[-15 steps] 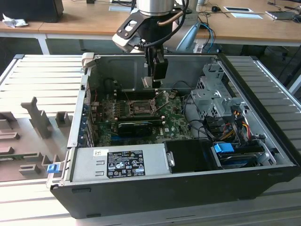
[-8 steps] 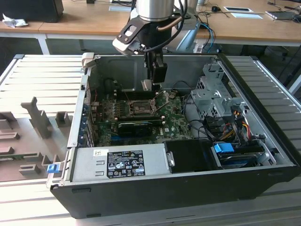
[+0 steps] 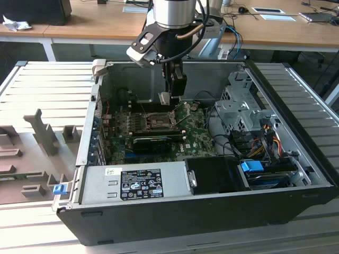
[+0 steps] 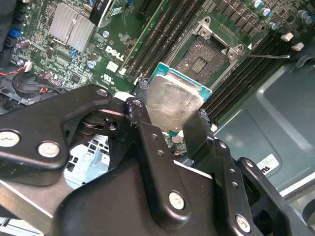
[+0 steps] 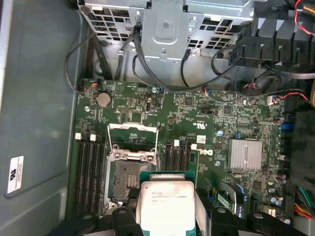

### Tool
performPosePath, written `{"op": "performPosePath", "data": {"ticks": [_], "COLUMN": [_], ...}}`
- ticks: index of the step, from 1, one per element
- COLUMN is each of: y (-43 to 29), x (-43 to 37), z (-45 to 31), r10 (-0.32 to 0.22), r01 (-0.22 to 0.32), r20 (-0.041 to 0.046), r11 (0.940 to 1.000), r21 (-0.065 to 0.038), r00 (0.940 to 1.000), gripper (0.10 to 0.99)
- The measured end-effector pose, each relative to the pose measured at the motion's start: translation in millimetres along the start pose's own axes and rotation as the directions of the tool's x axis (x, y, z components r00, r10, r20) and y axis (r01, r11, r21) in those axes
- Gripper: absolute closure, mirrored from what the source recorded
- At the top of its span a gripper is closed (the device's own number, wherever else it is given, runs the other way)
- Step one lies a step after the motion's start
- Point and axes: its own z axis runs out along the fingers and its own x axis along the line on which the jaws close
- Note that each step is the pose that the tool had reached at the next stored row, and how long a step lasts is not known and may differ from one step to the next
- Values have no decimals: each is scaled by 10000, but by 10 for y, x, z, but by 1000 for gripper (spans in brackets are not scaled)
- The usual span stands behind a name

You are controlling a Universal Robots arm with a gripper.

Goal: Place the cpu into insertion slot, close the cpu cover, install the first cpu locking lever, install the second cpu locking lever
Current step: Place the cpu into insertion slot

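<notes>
My gripper (image 4: 170, 112) is shut on the cpu (image 4: 174, 98), a flat silver-grey chip on a green backing, pinched by its edges between the black fingers (image 4: 147, 132). In the exterior view the cpu (image 3: 164, 98) hangs just above the motherboard inside the open computer case. The insertion slot (image 5: 125, 182) lies bare and dark beside the held cpu (image 5: 166, 201), not under it. The cpu cover (image 5: 132, 157) stands flipped open at the slot's far edge. A thin locking lever (image 4: 266, 55) sticks out free next to the insertion slot (image 4: 204, 58).
Black memory slots (image 5: 88, 172) flank the socket on both sides. A finned heat sink (image 5: 244, 153) and a black card (image 3: 153, 142) sit on the board. A metal drive cage (image 3: 241, 108), loose cables (image 5: 206, 73) and a power supply (image 3: 137, 182) crowd the case.
</notes>
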Motion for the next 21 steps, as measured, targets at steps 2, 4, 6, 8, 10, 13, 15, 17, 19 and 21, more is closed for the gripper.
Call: {"op": "performPosePath", "data": {"ticks": [2,4,6,8,10,13,15,17,19,21], "y": [-1,-2,-3,-4,-5,-6,-8,-9,-10,-11], "x": [0,0,1,1,1,2,2,2,3,3], "z": [13,32,53,72,94,117,149,163,184,200], "r10": [28,69,113,149,190,232,290,315,350,373], "r01": [-28,-69,-113,-149,-190,-232,-290,-315,-350,-374], "r20": [1,1,2,3,4,5,6,6,8,9], "r11": [10000,10000,9999,9999,9998,9996,9994,9993,9992,9991], "r21": [15,39,64,86,110,135,167,181,200,213], "r00": [10000,10000,9999,9999,9998,9997,9996,9995,9994,9993], "gripper": [557,557,557,557,557,557,557,557,557,557]}}
